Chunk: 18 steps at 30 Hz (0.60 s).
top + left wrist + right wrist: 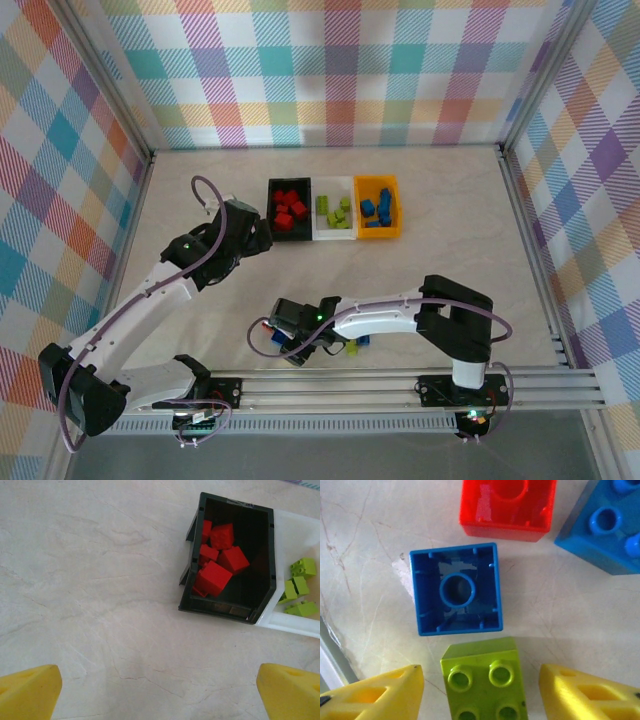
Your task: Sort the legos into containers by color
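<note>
Green lego (482, 687) sits between fingers (385, 692) of the right gripper (481, 675), seemingly untouched.

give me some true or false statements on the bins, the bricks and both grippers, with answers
1. The black bin holds red bricks. True.
2. The left gripper holds a red brick. False: it is open and empty over bare table.
3. The blue brick ahead of the right gripper lies studs up. False: its hollow underside faces up.
4. A green brick sits between the right gripper's open fingers. True.
5. The orange bin holds green bricks. False: blue bricks.
</note>
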Tool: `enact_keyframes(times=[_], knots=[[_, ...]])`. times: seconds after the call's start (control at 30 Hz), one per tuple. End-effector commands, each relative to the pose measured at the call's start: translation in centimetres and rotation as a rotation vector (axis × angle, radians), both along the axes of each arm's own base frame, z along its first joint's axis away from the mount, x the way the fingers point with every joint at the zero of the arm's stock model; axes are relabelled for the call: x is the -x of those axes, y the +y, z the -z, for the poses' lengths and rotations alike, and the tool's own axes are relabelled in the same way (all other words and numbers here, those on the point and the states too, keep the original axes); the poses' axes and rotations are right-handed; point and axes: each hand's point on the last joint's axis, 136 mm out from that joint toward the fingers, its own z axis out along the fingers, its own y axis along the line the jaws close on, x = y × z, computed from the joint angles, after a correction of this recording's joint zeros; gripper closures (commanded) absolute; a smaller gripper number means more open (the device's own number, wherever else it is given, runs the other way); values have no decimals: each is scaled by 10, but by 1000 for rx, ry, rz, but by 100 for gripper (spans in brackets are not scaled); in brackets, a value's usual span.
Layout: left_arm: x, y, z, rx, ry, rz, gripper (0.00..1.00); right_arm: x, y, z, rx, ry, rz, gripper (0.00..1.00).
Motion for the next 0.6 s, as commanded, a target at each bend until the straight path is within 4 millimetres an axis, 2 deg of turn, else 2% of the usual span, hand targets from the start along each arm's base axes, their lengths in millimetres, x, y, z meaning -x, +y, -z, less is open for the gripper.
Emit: enact_keyframes(times=[0.0,0.13,0.3,0.4,0.53,0.57], knots=[[2,7,6,-4,18,-14,0,1,-2,4,19,-17,-16,45],[0,5,9,3,26,-11,0,-3,-3,2,10,-38,-3,57],[-3,1,10,11,35,-1,0,-15,-6,-7,-20,-86,36,67],[-3,-2,12,16,44,7,0,-29,-11,-21,-60,-117,83,69],[-3,-4,15,25,47,16,0,-58,-25,-54,-139,-154,171,70],[-3,-5,16,32,45,19,0,-71,-31,-64,-164,-161,206,70]])
